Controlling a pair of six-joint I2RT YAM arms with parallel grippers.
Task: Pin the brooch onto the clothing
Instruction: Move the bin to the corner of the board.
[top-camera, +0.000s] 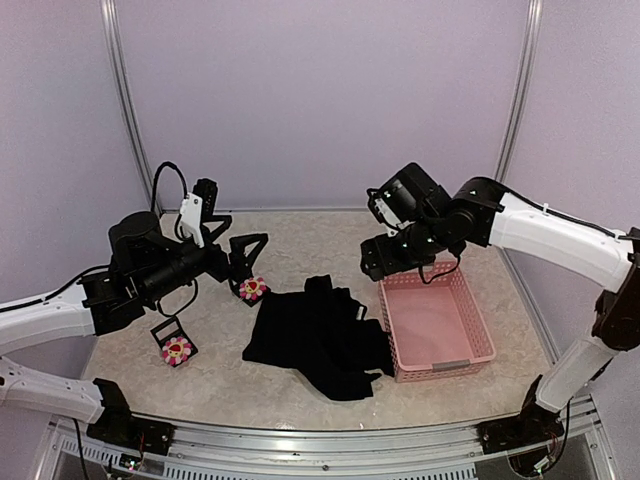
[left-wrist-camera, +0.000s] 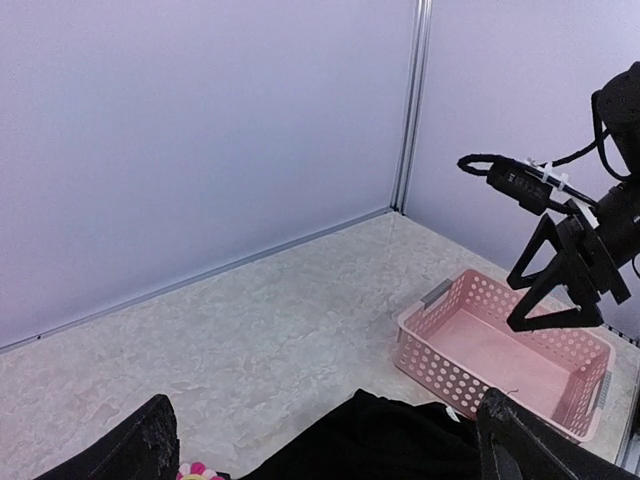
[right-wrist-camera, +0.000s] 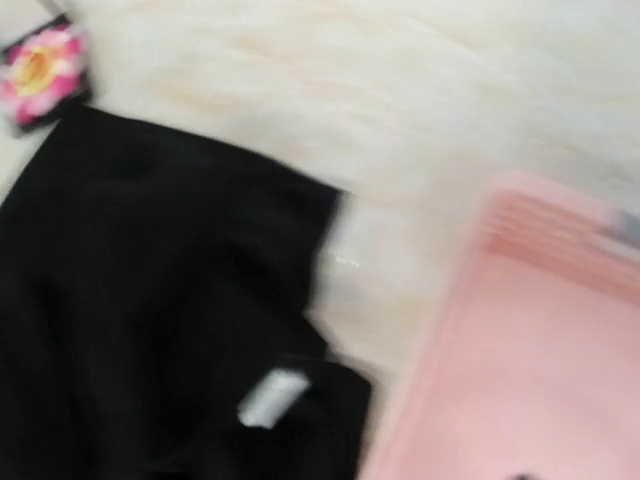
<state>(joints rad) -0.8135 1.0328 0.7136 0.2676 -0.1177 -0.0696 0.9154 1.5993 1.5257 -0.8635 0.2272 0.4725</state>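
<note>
The clothing (top-camera: 318, 335) is a black T-shirt lying crumpled mid-table, its right edge against the pink basket (top-camera: 445, 368). The brooch (top-camera: 253, 289), a pink-and-white plush flower, lies just off the shirt's upper left corner. My left gripper (top-camera: 243, 258) hangs open right above it. In the left wrist view the flower (left-wrist-camera: 195, 470) peeks in at the bottom between the wide-spread fingers (left-wrist-camera: 140, 445), beside the shirt (left-wrist-camera: 400, 440). My right gripper (top-camera: 383, 262) hovers open and empty between the shirt and the basket's far end. Its blurred wrist view shows the shirt (right-wrist-camera: 150, 280), a white tag (right-wrist-camera: 272, 395) and the brooch (right-wrist-camera: 40, 65).
A second flower brooch (top-camera: 177, 348) lies near the front left, below the left arm. The pink basket (left-wrist-camera: 430, 345) holds nothing and fills the right side. The right arm (left-wrist-camera: 560, 270) hangs over the basket. Purple walls close in the back and sides.
</note>
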